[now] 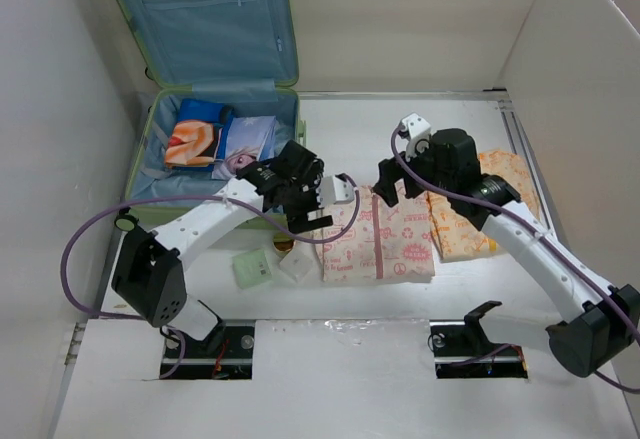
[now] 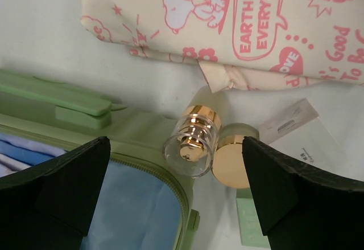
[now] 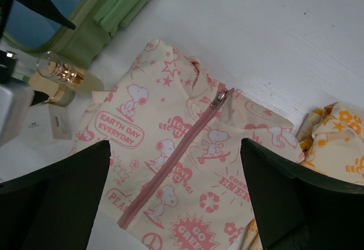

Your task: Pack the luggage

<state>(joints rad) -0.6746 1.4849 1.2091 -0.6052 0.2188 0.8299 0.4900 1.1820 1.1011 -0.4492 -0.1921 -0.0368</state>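
Here: left pincer (image 2: 175,159) spread over perfume bottle (image 2: 192,140), right pincer (image 3: 175,147) over pouch (image 3: 142,119).

The luggage (image 1: 200,19) is matt green plastic with smooth blue cloth lining; the pouch (image 3: 187,164) is printed cloth; the bottle (image 2: 192,139) is glossy and clear.

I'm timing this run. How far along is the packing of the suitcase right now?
Early stage. Done: a few folded things lie in the open suitcase. In hand: nothing. Both grippers are open, the left gripper over the perfume bottle, the right gripper over the pink pouch. Left: bottle, gold-capped jar, green packet, pink pouch and orange pouch, all on the table.
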